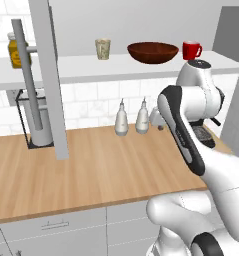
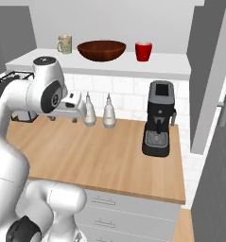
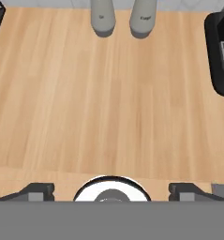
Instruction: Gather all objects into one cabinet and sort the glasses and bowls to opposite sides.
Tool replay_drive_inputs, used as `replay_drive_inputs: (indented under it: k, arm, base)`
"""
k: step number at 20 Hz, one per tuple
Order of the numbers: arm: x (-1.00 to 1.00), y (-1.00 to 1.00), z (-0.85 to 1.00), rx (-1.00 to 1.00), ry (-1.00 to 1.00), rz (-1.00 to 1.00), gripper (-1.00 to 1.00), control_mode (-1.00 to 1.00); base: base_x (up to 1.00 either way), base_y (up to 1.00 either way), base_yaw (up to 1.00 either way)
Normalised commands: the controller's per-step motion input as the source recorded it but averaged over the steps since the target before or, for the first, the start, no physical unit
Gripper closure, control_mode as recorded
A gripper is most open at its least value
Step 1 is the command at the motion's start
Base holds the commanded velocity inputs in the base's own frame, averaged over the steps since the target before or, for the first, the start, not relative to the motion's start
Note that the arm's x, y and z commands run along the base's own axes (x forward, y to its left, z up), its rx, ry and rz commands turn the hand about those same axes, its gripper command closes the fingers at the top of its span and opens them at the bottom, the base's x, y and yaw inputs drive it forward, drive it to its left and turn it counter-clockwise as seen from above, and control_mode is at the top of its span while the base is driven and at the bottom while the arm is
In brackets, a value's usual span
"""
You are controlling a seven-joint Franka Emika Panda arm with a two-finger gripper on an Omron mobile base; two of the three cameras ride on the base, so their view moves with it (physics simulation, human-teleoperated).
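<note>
While the gripper (image 3: 111,190) is spread wide over the bare desk (image 3: 108,103), lift it slowly toward the speckled cup (image 1: 103,49) at the frame's top, missing the bottles (image 1: 131,118).

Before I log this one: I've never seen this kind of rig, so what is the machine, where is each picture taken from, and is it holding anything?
It is a white robot arm on a driving base in a rendered kitchen. Two pictures come from cameras on the base, behind the arm to its left and right. The third looks along the gripper, whose dark fingertips stand wide apart and hold nothing.

On the wooden counter stand two white bottles, near the back wall, and a black coffee machine. On the white shelf above sit a beige cup, a wide brown bowl and a red mug, in that order. A yellow jar stands further left, past a grey panel.
</note>
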Motion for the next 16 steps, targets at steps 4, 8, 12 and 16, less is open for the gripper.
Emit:
replay_drive_inputs:
  k: [4, 8, 12, 16]
  arm:
    - [-1.0, 0.0, 0.0, -0.07, -0.19, 0.0, -1.0, -1.0]
    - [-0.79, 0.0, 0.0, -0.03, -0.21, 0.0, -1.0, -1.0]
    - [-0.02, -0.01, 0.34, 0.0, -0.1, 0.0, -1.0, -1.0]
    - [0.0, 0.0, 0.57, 0.01, 0.0, -0.01, -1.0, -1.0]
  base:
    - [0.0, 0.0, 0.0]
    - [0.0, 0.0, 0.0]
    - [0.0, 0.0, 0.0]
    - [0.0, 0.0, 0.0]
